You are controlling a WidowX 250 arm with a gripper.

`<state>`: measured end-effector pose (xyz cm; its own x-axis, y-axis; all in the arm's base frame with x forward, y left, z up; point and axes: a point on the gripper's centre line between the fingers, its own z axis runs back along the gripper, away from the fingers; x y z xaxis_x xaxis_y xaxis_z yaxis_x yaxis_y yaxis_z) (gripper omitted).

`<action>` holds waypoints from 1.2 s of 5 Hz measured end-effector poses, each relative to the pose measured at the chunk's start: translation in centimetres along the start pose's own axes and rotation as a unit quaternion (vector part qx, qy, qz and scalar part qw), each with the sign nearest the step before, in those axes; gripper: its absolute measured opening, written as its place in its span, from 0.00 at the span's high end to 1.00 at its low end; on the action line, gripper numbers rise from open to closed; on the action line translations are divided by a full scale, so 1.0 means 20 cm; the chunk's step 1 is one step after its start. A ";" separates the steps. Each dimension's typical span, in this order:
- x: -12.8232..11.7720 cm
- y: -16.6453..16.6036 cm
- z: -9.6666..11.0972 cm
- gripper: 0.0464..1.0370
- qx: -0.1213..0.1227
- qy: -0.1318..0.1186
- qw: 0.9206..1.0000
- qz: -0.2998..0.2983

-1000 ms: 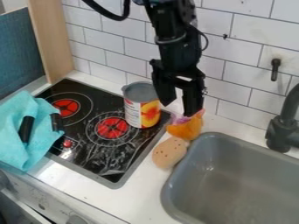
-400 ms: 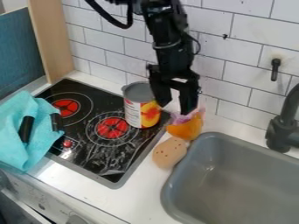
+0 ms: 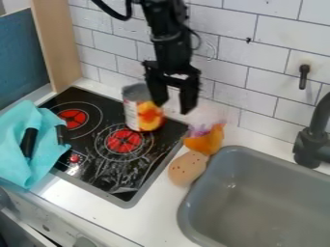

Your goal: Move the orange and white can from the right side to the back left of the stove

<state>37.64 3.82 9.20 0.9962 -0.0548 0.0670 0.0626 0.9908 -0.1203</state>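
the black claw [image 3: 172, 107] hangs above the back right part of the black stovetop [image 3: 151, 164], released, its two fingers spread apart and pointing down with nothing held between them. one finger overlaps the right side of the open-topped metal can [image 3: 130, 116]; whether they touch, i cannot tell. the can stands on the stovetop, behind the right-hand red burner [image 3: 124, 140], its label white with a yellow and red picture. another red burner [image 3: 73, 117] lies to the left of the can.

right of the stovetop, on the white worktop [image 3: 142, 224], sit an orange and purple object [image 3: 207, 142] and, just in front of it, a tan rounded piece with dark spots [image 3: 186, 170]. both are beside the grey sink [image 3: 251, 202], with a black faucet [image 3: 311, 147] at its back right. a turquoise cloth [image 3: 26, 166] is draped over the left edge of the stovetop, with two black handle-like parts [image 3: 28, 143] showing against it. behind everything runs a white tiled wall [image 3: 258, 82].
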 end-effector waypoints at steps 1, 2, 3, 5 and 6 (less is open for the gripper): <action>-0.03 0.11 0.03 0.04 0.014 0.015 1.000 0.023; -0.03 0.25 0.03 0.04 0.016 0.013 0.998 0.051; -0.04 0.35 0.03 0.04 0.021 0.014 0.998 0.066; -0.04 0.43 0.04 0.04 0.035 0.019 0.996 0.074; -0.06 0.48 0.05 0.04 0.062 0.033 0.994 0.078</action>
<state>36.91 13.55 8.90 0.9952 0.0976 -0.0078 -0.0976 0.9952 -0.0005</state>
